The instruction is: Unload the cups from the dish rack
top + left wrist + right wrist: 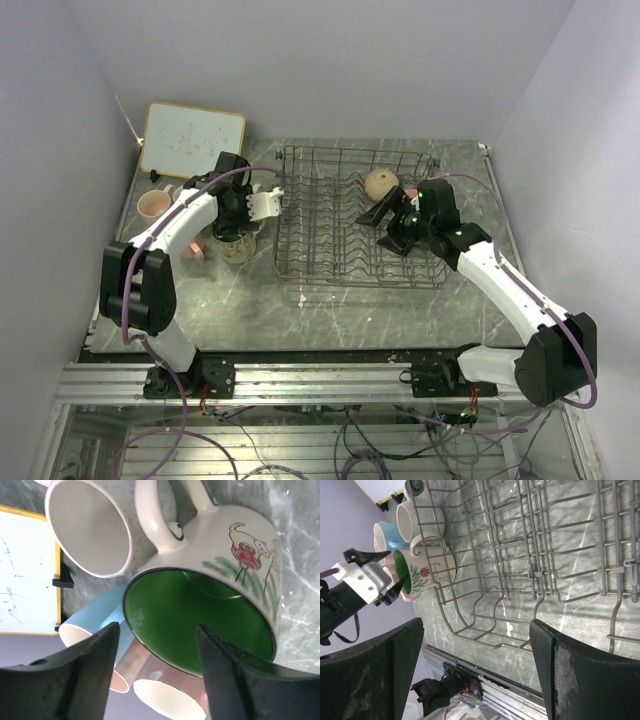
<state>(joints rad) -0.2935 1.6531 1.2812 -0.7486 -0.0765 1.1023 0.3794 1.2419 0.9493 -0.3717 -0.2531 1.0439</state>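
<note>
The dark wire dish rack stands mid-table and fills the right wrist view. A tan mug sits in its far part, with a bit of pink-red showing beside it behind my right arm. Left of the rack stands a cluster of mugs: beige with green inside, cream-white, light blue and two pink ones. My left gripper is open right at the green mug's mouth, holding nothing. My right gripper is open and empty over the rack.
A yellow-framed whiteboard leans at the back left, behind the mugs. A pale pink mug stands near the left edge. Purple walls close in on three sides. The metal rail with the arm bases runs along the near edge.
</note>
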